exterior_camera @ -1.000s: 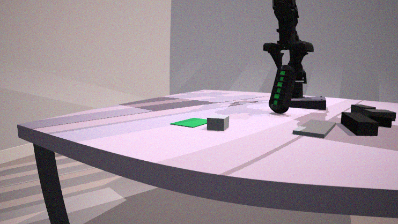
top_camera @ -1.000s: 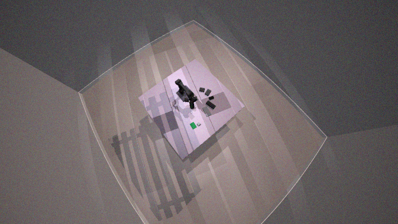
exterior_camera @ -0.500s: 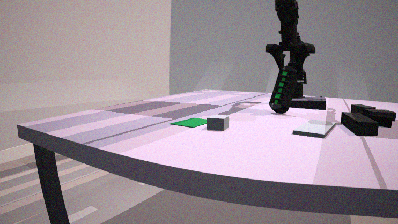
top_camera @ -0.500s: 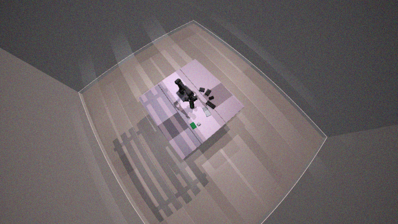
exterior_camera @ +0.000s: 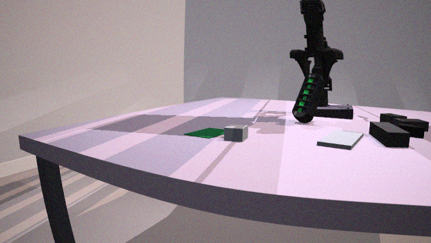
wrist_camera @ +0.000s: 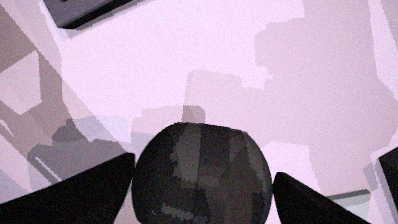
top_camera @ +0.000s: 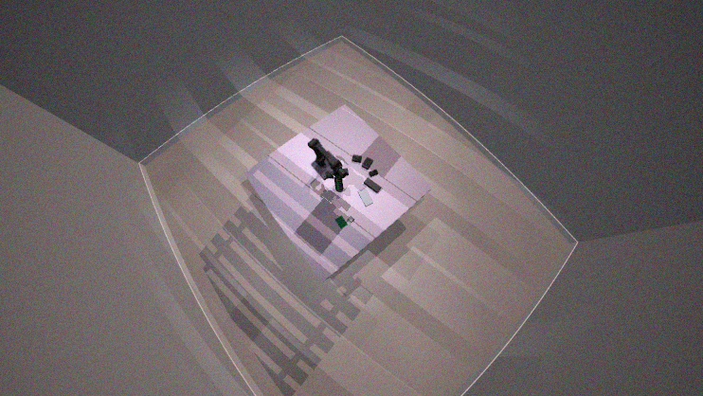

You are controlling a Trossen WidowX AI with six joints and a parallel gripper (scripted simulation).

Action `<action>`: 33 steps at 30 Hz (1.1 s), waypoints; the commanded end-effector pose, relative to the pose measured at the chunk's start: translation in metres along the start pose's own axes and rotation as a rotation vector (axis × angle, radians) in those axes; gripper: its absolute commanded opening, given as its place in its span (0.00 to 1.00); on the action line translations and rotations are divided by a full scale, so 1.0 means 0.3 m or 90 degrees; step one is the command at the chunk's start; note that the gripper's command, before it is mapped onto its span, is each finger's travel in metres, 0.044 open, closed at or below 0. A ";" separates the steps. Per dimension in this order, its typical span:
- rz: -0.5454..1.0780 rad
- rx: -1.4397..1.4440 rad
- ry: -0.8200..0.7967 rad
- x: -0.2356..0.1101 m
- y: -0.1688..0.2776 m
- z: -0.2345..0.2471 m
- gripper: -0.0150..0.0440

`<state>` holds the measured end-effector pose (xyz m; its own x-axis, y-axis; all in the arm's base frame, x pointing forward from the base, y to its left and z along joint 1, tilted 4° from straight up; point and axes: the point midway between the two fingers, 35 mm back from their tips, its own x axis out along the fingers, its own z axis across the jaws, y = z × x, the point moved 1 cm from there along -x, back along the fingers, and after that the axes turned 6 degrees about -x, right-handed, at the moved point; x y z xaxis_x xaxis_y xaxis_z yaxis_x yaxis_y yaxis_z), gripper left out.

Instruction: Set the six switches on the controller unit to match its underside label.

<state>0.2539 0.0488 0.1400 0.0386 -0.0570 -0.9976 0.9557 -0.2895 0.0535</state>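
Pincer clamped on controller unit, green switches visible from exterior, wrist sees only its rounded end

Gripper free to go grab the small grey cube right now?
Probably not yet. The gripper is shut on the controller unit, held tilted with its lower end at or just above the bench. The grey cube itself stands in the open beside the green plate, nothing blocking it.

A pale lilac tabletop is carrying a green card, a grey block, a pale flat slab and several black modules.
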 end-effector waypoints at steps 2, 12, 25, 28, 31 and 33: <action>-0.014 0.002 -0.005 0.033 -0.022 0.000 0.83; -0.014 0.002 -0.005 0.046 -0.045 -0.002 0.83; -0.015 0.002 -0.005 0.063 -0.073 -0.005 0.83; -0.015 0.002 -0.005 0.067 -0.079 -0.006 0.83; -0.015 0.002 -0.005 0.072 -0.086 -0.006 0.83; -0.015 0.002 -0.005 0.075 -0.090 -0.007 0.83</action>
<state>0.2309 0.0590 0.1239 0.0199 -0.0474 -0.9987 0.9578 -0.2856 0.0327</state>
